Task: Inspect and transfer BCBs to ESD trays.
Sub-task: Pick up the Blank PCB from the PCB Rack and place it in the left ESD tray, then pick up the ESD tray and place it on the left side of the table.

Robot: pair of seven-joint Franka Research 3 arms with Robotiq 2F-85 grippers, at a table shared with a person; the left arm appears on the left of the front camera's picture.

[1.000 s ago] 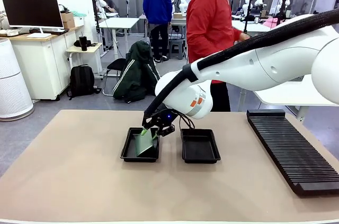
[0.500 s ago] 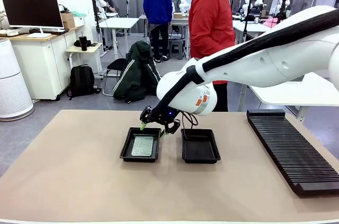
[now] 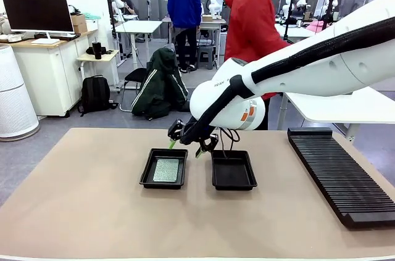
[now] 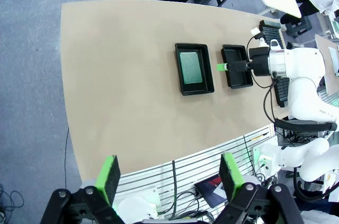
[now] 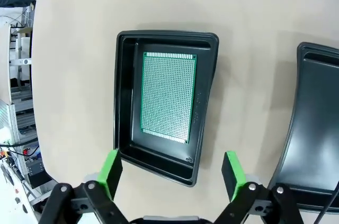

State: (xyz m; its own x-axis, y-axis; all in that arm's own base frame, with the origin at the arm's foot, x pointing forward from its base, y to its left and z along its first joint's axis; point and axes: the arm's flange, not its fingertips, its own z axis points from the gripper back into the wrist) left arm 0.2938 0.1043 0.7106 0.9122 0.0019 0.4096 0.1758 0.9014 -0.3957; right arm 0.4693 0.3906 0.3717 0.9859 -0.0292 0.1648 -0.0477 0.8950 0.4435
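A pale grey-green BCB (image 3: 165, 169) lies flat on the floor of the left ESD tray (image 3: 146, 177). The right ESD tray (image 3: 233, 172) beside it holds nothing. My right gripper (image 3: 185, 144) hangs open above the gap between the trays, holding nothing. Its wrist view looks straight down on the BCB (image 5: 167, 97) in its tray (image 5: 123, 102), between spread green fingers (image 5: 111, 167), with the other tray (image 5: 312, 144) at the right edge. My left gripper (image 4: 169, 173) is open high over the table, far from the BCB (image 4: 192, 65) and trays (image 4: 180, 78).
A long black ribbed rack (image 3: 339, 174) lies along the table's right side. A person in a red top (image 3: 250, 26) stands at the far edge behind the right arm. The tan table (image 3: 80, 211) is bare in front and to the left.
My right gripper has let go of the BCB, which went from tilted in its jaws to flat in the left tray. The gripper opened, rose and drifted right.
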